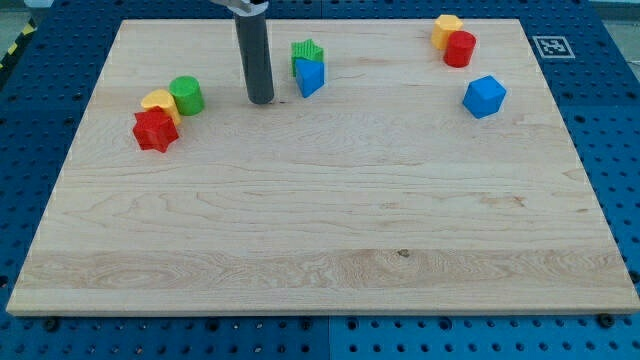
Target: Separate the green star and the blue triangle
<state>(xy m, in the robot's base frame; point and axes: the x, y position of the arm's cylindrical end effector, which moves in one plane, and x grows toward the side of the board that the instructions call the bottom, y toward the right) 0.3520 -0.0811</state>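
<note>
The green star sits near the view's top centre of the wooden board. The blue triangle lies just below it, touching it. My tip is on the board a short way to the left of the blue triangle, apart from both blocks. The dark rod rises from it to the view's top edge.
At the view's left a green cylinder, a yellow block and a red star-like block cluster together. At the top right a yellow block touches a red cylinder. A blue cube-like block lies below them.
</note>
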